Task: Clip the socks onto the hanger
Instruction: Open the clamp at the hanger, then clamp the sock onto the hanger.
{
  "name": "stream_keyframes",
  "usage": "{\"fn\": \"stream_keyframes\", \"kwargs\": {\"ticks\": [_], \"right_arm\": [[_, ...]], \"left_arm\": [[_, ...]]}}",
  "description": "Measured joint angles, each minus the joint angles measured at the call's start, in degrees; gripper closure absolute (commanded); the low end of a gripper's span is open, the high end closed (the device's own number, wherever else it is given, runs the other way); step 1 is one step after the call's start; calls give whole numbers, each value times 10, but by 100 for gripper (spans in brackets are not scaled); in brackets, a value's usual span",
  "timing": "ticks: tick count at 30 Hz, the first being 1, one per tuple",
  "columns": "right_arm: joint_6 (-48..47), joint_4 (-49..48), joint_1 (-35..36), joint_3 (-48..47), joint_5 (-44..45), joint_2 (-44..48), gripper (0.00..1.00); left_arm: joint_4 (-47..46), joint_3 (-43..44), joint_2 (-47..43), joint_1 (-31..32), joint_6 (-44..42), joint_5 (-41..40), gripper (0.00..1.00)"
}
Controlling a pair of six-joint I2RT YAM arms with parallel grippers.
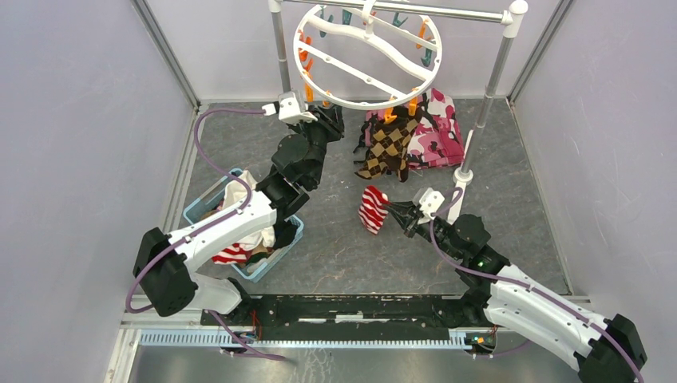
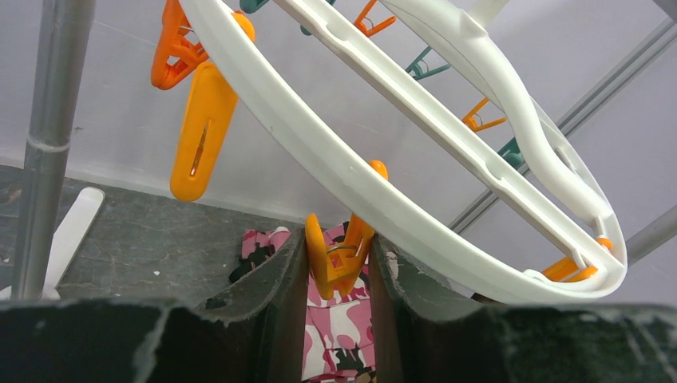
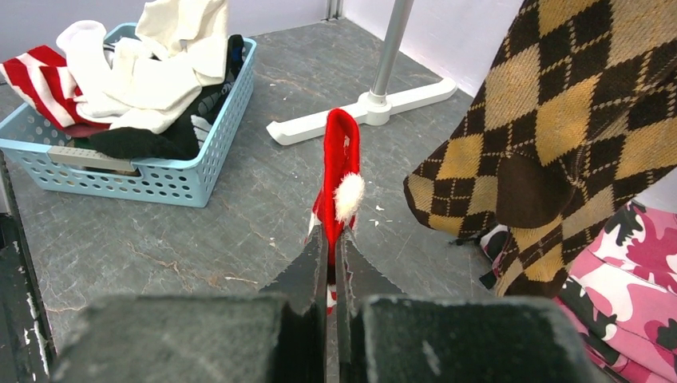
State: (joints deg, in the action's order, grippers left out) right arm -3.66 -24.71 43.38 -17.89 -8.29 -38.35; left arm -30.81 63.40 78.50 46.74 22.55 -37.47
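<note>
1. The hanger (image 1: 367, 52) is a large white plastic ring with wavy crossbars. It hangs tilted from the silver rail (image 1: 415, 9) at the far side of the table (image 1: 335, 239). Orange and teal clothespins are spaced around its rim.
2. An argyle sock (image 1: 389, 148) in brown, tan and black diamonds hangs from the ring's near edge, its top up at the orange pins there. Its lower end reaches down in front of the pink camouflage cloth (image 1: 437, 132).
3. The left gripper (image 1: 331, 120) is raised to the ring's near-left rim. In the left wrist view its two fingers (image 2: 279, 279) stand narrow, pressed on either side of one orange clothespin (image 2: 335, 259) that hangs just under the white rim (image 2: 335, 159).
4. The right gripper (image 1: 391, 211) is low over the middle of the table, near the rail's right foot. Its jaws are closed tight on a red-and-white striped sock (image 1: 372, 209).
5. From the right wrist this sock (image 3: 342, 159) stands up out of the fingertips as a thin red fold with a white patch. The argyle sock (image 3: 559, 120) hangs close on the right.
6. A light blue basket (image 1: 199, 209) sits on the left of the table, partly under the left arm. It holds another striped sock (image 3: 36, 80), white cloth (image 3: 160, 72) and something dark.
</note>
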Motion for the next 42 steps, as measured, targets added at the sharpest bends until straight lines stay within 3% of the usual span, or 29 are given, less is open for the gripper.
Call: {"fn": "stream_keyframes", "kwargs": {"ticks": [9,20,32,42], "right_arm": [[8,20,0,-93,7,-105,100],[26,18,0,-246,61,-255,100],[25,21,0,-337,106,-332,100],[25,21,0,-360,114,-362,100]], "left_arm": [[37,7,-2,0,0,0,98],[54,9,-5,0,0,-2,98],[63,15,-5,0,0,-1,98],[70,15,-5,0,1,0,98]]}}
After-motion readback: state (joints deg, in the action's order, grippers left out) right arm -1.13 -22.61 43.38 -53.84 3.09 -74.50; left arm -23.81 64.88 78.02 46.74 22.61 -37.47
